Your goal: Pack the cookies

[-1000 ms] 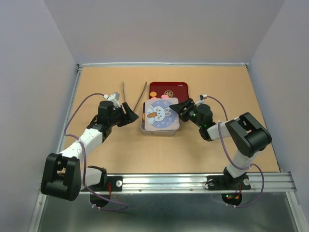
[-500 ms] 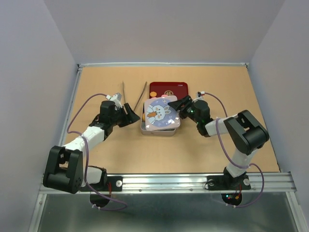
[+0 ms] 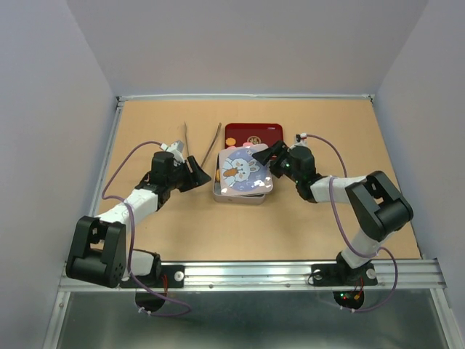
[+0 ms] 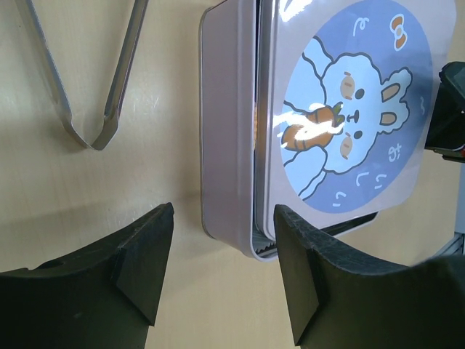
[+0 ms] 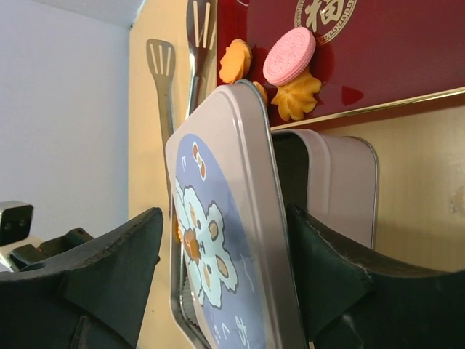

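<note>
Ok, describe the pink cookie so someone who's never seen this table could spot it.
Look at the dark red tray behind the silver tin. At the tray's edge nearest the tin, the pink cookie is the smooth round sandwich one; its neighbours are orange flower-shaped cookies.

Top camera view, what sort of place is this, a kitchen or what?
Probably a robot lab test cell: plain white walls box in a brown tabletop, left arm and right arm bolt to a metal rail, with a tin, red tray and tongs as props.
</note>
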Robot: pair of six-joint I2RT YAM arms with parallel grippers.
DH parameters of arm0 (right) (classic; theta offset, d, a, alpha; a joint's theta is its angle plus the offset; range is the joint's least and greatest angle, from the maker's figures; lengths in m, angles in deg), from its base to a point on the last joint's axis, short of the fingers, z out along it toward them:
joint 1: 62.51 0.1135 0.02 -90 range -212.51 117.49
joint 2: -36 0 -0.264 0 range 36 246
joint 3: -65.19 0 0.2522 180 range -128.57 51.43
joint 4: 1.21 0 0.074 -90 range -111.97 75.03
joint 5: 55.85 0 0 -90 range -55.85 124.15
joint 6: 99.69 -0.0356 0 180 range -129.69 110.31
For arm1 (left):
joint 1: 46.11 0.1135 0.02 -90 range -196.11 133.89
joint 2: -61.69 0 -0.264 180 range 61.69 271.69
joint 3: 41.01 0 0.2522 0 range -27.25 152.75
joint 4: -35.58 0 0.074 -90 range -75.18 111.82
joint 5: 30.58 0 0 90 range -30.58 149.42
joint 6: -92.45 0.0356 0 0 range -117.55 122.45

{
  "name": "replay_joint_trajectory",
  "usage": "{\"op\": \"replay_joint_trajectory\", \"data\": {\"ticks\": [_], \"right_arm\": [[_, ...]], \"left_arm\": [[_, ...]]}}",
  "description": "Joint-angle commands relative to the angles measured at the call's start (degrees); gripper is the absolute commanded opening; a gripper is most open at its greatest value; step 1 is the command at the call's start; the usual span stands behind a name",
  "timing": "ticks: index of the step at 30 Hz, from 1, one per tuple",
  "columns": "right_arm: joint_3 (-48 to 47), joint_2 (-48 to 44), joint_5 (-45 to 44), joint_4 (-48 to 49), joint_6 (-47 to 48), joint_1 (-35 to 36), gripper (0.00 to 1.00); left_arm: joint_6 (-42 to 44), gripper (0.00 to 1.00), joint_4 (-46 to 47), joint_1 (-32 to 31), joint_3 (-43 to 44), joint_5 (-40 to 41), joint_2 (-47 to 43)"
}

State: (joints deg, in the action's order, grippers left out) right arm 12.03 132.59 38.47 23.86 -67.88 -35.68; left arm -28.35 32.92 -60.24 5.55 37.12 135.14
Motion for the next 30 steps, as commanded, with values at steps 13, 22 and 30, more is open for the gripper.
{"op": "replay_joint_trajectory", "data": {"ticks": [13, 22, 30], "right_arm": [[-3.9, 1.0, -8.4, -19.5, 7.4, -0.1, 0.88], [-6.9, -1.6, -12.2, -23.1, 12.6, -0.1, 0.91], [-6.2, -5.0, -9.5, -19.4, 14.3, -0.1, 0.92]], "left_arm": [[1.5, 0.68, 1.5, 0.0, 2.1, -0.5, -0.5], [1.7, 0.68, 1.4, 0.0, 2.4, -0.5, 0.1], [1.7, 0.68, 1.5, 0.0, 2.4, -0.5, 0.5]]}}
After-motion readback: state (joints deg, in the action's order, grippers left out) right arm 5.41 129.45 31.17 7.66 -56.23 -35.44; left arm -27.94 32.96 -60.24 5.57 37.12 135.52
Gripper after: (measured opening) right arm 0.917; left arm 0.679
